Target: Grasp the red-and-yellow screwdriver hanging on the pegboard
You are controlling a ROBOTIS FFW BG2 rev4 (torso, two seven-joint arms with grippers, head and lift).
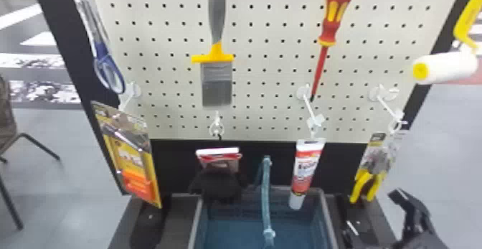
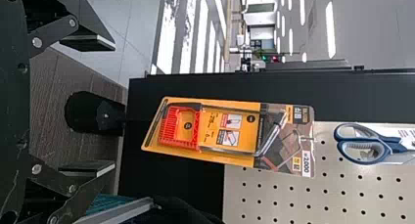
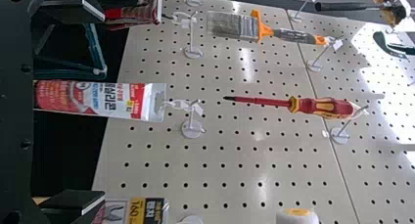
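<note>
The screwdriver (image 3: 313, 105) hangs from a hook (image 3: 340, 135) on the pegboard (image 3: 293, 177), upright, handle up and blade down; it lies ahead of and well above the right gripper (image 3: 102, 106), a little to the robot's left, and that arm looks the nearer; its fingers stand wide and empty, as do those of the left gripper (image 2: 115, 105), over by the scissors' side (image 2: 364, 150). The handle is red with yellow insets; the slim red shaft ends dark.

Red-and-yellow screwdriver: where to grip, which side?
I'd take the handle around mid-length, coming from the front and closing sideways. It hangs shaft down from a hook at its top, and the handle is far thicker than the shaft.
</note>
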